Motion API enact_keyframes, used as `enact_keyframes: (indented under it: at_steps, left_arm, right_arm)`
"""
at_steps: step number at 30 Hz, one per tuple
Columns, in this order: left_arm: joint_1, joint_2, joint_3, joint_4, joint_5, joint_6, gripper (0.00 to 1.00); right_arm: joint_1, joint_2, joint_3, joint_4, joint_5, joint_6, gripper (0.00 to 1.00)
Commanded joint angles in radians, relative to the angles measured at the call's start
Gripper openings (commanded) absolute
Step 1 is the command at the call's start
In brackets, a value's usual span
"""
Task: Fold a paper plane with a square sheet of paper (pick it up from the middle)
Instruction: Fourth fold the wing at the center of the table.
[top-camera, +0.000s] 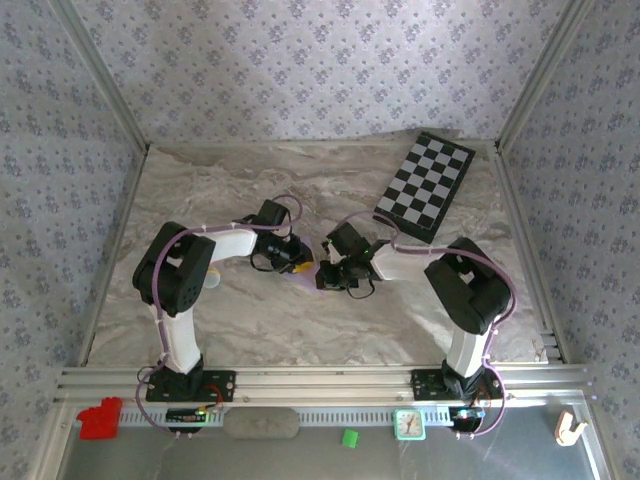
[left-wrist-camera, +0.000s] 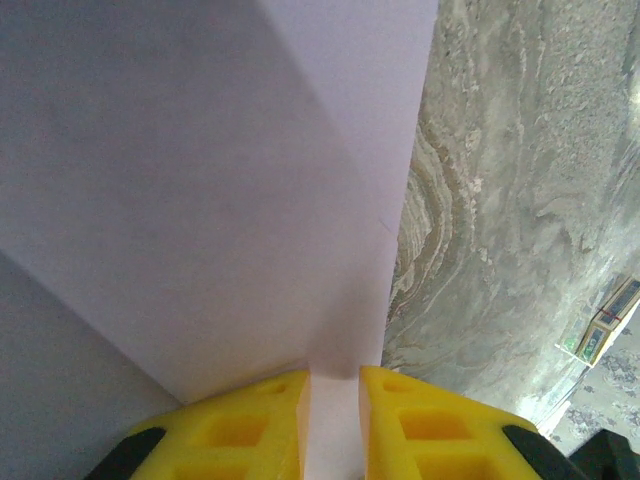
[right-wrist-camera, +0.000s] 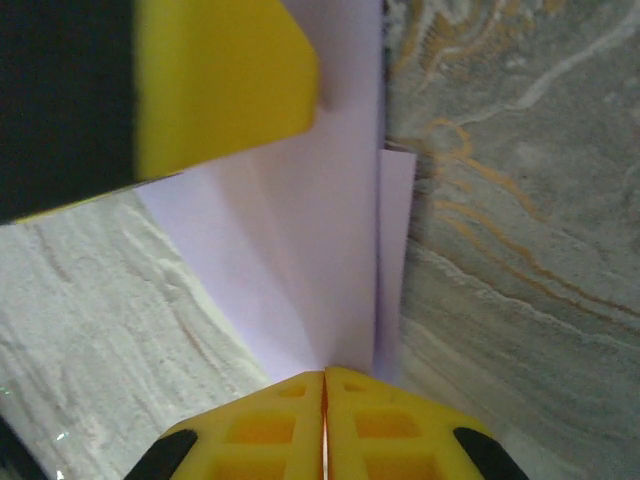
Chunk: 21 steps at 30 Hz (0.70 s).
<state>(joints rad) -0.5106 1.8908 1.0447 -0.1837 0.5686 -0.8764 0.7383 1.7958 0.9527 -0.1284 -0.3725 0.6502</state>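
Observation:
The square sheet of paper is folded into a narrow lilac paper plane (right-wrist-camera: 310, 250) with a centre crease, lying mid-table. From above a sliver of it (top-camera: 300, 275) peeks out between the two grippers. My right gripper (right-wrist-camera: 324, 375) is shut on its pointed end, the crease running into the closed tips. My left gripper (left-wrist-camera: 335, 380) rests on the paper (left-wrist-camera: 200, 200) with its yellow jaws a little apart and lilac showing in the gap. One left finger (right-wrist-camera: 220, 80) lies over the far end. From above, the left gripper (top-camera: 296, 258) and right gripper (top-camera: 328, 272) almost touch.
A black-and-white chequered board (top-camera: 425, 185) lies at the back right on the marbled cloth (top-camera: 220, 190). Patterned walls close three sides. On the near rail sit a red object (top-camera: 100, 418), a green cube (top-camera: 349, 437) and a small clock (top-camera: 408, 424). A small box (left-wrist-camera: 605, 325) lies off to the side.

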Motion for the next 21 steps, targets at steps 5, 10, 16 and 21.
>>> enact_keyframes:
  at_steps: [5, 10, 16, 21]
  left_arm:
    - [0.021, -0.060, 0.002, 0.001, -0.020, 0.065, 0.24]
    - [0.045, -0.048, 0.007, 0.030, -0.007, 0.102, 0.25]
    - [0.073, -0.011, 0.010, 0.045, -0.019, 0.126, 0.25]
    - [0.093, 0.008, 0.011, 0.038, -0.047, 0.145, 0.25]
  right_arm:
    - [0.002, 0.047, -0.005, -0.096, 0.063, 0.000, 0.08]
    - [0.000, 0.073, -0.008, -0.153, 0.089, -0.002, 0.08]
    - [0.000, 0.086, -0.011, -0.178, 0.105, 0.007, 0.08]
    - [-0.002, 0.087, -0.009, -0.207, 0.118, 0.012, 0.08]
